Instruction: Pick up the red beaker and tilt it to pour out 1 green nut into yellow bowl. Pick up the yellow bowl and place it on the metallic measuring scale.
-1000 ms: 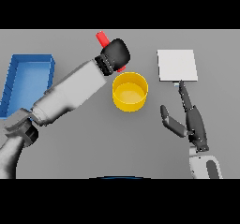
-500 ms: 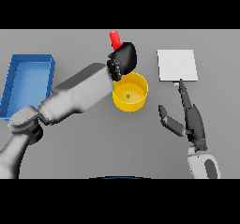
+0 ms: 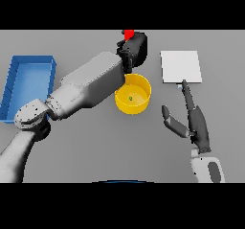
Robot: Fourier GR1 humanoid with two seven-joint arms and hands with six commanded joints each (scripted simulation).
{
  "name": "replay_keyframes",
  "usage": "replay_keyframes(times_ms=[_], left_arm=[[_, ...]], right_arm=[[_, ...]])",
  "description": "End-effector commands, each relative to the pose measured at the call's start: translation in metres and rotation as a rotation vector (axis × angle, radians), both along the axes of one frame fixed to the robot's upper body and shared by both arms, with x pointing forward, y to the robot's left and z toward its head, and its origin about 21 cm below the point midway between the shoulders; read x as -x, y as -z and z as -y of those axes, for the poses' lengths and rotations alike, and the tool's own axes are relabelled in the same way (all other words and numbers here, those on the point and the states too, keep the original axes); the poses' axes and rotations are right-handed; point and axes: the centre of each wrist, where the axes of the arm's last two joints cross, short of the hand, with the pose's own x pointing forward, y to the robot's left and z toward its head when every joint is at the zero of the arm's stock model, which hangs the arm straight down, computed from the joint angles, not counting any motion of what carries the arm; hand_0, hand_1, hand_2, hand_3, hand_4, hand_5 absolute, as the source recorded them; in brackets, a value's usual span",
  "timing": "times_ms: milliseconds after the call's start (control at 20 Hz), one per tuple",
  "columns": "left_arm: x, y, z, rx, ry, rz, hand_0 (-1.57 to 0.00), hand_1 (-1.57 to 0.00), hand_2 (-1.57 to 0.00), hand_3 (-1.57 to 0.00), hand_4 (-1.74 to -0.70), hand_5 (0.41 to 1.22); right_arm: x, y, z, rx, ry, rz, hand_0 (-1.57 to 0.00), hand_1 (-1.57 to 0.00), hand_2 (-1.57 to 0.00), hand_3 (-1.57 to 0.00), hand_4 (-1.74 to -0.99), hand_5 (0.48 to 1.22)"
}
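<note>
White and grey boxy arms end in dark hands with slender fingers [image 3: 185, 93].

Vantage: we look from the head, high and steeply down on the grey table [image 3: 95, 146].
Facing: forward, away from the body; the table runs on to the top of the frame.
Nearness: mid-range; both arms are cut off by the frame.
Frame left: blue tray [image 3: 14, 86], well left of that hand.
Frame right: metallic scale [image 3: 181, 66], beyond the right hand [image 3: 198, 127].
Shared view: we have only one camera.
</note>
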Motion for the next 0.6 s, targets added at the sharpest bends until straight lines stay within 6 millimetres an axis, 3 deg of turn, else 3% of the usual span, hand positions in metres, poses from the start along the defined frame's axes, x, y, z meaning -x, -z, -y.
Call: replay_keyframes(times_ms=[0,150,250,400,550], left_arm=[[-0.006,-0.013,-0.001,0.018,-0.017,0.012,-1.57,-1.57,-1.57,-1.57,-1.73,1.221],[-0.019,-0.050,-0.006,0.097,-0.069,0.039,-1.57,-1.57,-1.57,-1.57,-1.73,1.221],[-0.029,-0.077,-0.016,0.190,-0.135,0.059,-1.57,-1.57,-1.57,-1.02,-1.73,1.221],[-0.047,-0.117,-0.049,0.395,-0.247,0.018,-1.57,-1.57,-1.57,-1.29,-1.73,1.221],[-0.060,-0.141,-0.090,0.665,-0.430,0.012,-1.57,-1.57,-1.57,-1.43,-1.73,1.221]], right_arm=[[0.003,0.001,0.000,-0.004,-0.005,0.012,0.00,0.00,0.00,0.00,-1.035,0.685],[0.006,0.000,0.003,0.029,-0.001,0.030,0.00,0.00,0.00,0.00,-1.023,0.682],[0.003,-0.001,-0.001,0.016,0.001,0.019,0.00,0.00,0.00,0.00,-1.028,0.680],[0.001,-0.001,0.001,0.001,-0.004,0.020,0.00,0.00,0.00,0.00,-1.001,0.683],[-0.002,0.002,-0.003,0.007,-0.006,0.017,0.00,0.00,0.00,0.00,-0.990,0.672]])
